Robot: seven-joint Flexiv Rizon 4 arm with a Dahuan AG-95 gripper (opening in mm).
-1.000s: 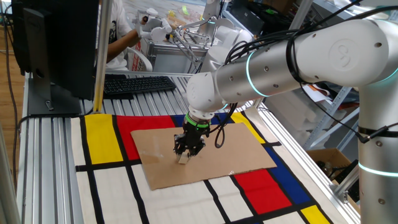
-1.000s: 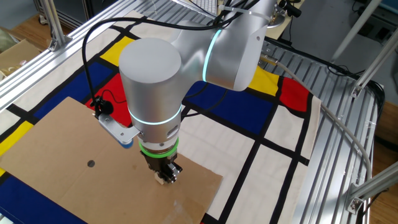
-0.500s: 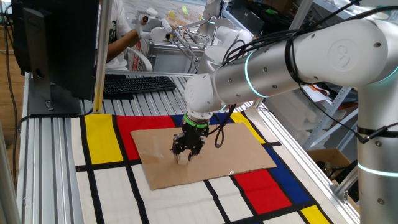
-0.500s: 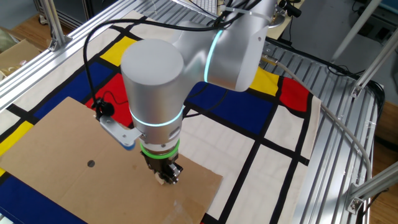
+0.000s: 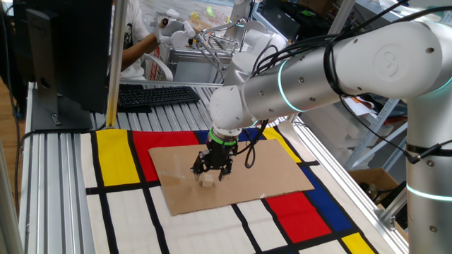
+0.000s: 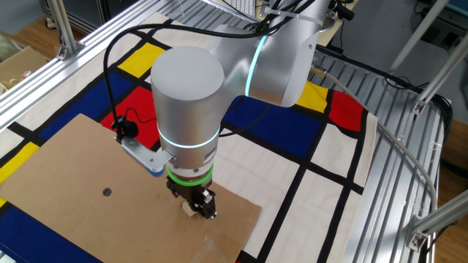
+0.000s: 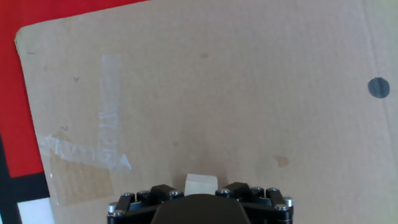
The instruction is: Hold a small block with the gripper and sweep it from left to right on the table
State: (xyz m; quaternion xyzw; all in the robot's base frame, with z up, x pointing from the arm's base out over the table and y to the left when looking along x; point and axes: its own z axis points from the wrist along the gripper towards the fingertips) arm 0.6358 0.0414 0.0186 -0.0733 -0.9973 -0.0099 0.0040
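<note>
Where a second ago the fingers pinched it, the tiny pale beige wooden cube [image 5: 207,181] now sits free on the brown cardboard sheet [image 5: 282,173], the black two-finger gripper [image 5: 212,167] spread wide above it, so the sweep looks finished. From the hand view the cube [image 7: 201,185] sits at six o'clock, half hidden by the gripper body, and the fingertips themselves seem out of sight.
</note>
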